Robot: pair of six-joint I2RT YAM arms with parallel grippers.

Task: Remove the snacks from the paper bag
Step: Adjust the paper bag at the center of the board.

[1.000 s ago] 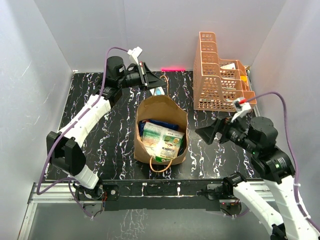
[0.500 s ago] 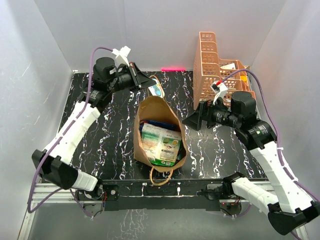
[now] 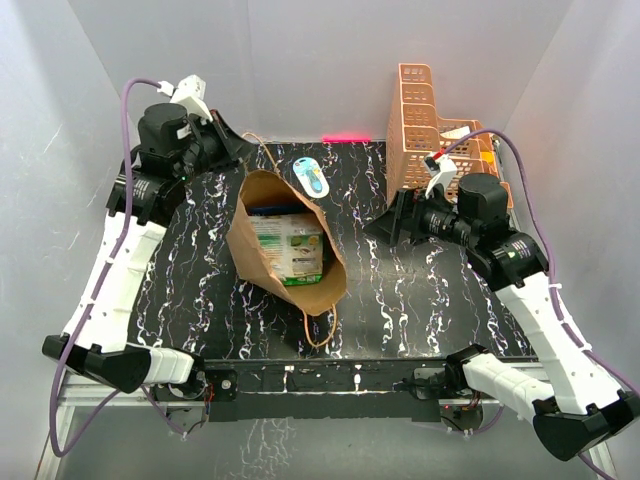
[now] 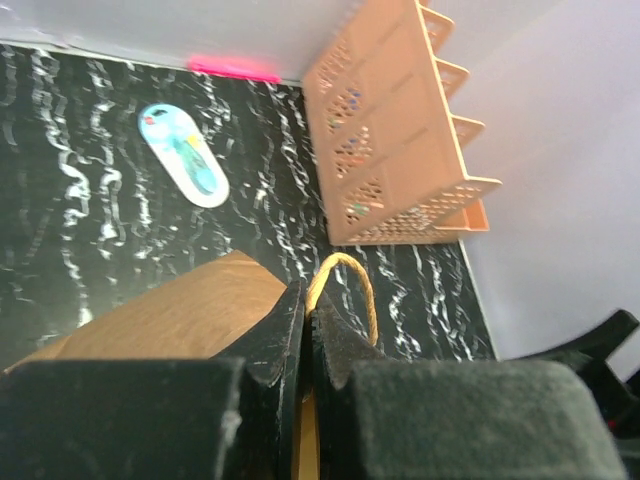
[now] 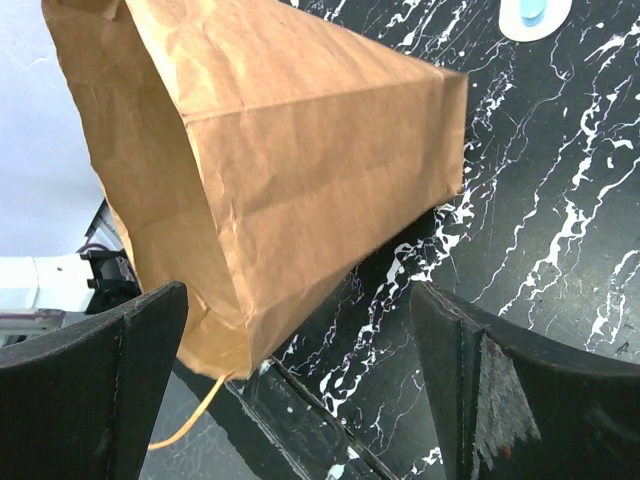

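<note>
The brown paper bag [image 3: 262,200] leans over in the middle of the table, its mouth facing up and toward the front. Inside lie the snacks: a green-and-white packet [image 3: 290,245] with a blue one [image 3: 268,212] behind it. My left gripper [image 3: 240,150] is above the bag's far left corner, shut on the bag's thin twisted handle [image 4: 345,280]. The bag's brown side [image 4: 170,320] shows below the jaws. My right gripper [image 3: 385,222] is open just right of the bag, holding nothing. In the right wrist view the bag's side [image 5: 290,140] fills the space ahead of the right gripper [image 5: 298,300].
An orange lattice basket [image 3: 430,150] stands at the back right, close behind the right arm. A small blue-white oval object [image 3: 311,177] lies on the table behind the bag. The bag's other handle [image 3: 318,330] hangs toward the table's front edge. White walls close in the sides and back.
My left gripper has pulled back and left with the handle, dragging the bag left and tilting it. The right arm swung in beside the bag, then held still.
</note>
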